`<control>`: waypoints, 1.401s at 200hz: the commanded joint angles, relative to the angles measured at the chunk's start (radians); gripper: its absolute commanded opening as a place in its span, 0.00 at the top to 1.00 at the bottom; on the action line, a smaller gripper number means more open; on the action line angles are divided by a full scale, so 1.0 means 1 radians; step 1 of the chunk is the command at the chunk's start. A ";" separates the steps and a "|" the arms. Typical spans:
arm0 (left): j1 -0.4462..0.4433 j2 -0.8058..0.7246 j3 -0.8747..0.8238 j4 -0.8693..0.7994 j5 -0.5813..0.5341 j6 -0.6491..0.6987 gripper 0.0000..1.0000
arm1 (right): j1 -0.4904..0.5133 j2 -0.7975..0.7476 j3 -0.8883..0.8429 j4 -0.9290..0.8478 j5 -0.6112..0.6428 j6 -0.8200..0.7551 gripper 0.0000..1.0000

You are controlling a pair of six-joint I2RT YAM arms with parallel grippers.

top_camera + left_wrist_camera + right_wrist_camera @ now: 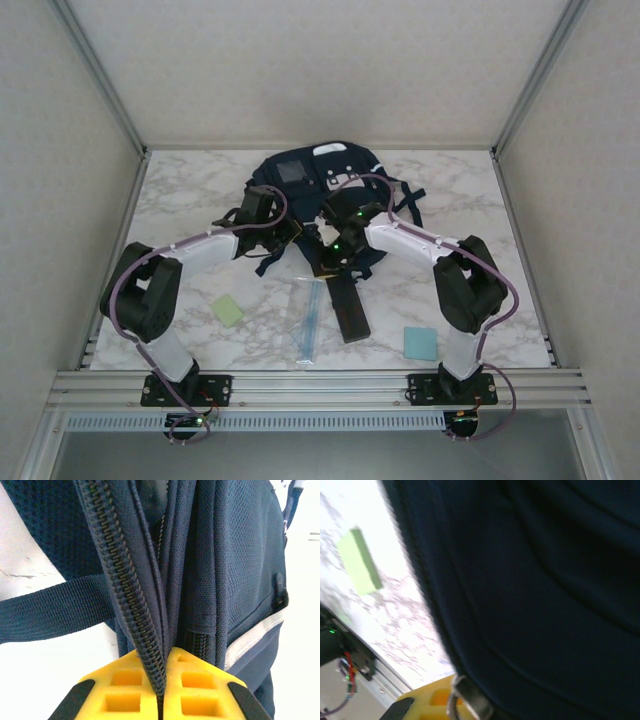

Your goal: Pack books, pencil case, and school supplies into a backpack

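Well behind both claws lie the pale green pad, ruler, pencil case and light blue pad — bare table around all but the pencil case. The left wrist view shows what the top cannot: the left claw clamped on the zipper edge of the backpack. The right claw is closed, navy fabric against it — pinched or not, I cannot tell. The backpack spreads beyond both.
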 commanded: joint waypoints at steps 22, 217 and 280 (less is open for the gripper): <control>0.109 0.016 0.131 -0.152 -0.033 0.257 1.00 | -0.102 -0.143 -0.087 -0.312 0.166 -0.113 1.00; 0.354 0.248 0.561 -0.566 0.105 0.590 0.80 | -0.258 0.143 0.350 -0.187 0.566 -0.452 1.00; 0.348 0.067 0.375 -0.490 0.144 0.409 0.00 | -0.175 0.015 0.140 0.297 0.051 -0.206 1.00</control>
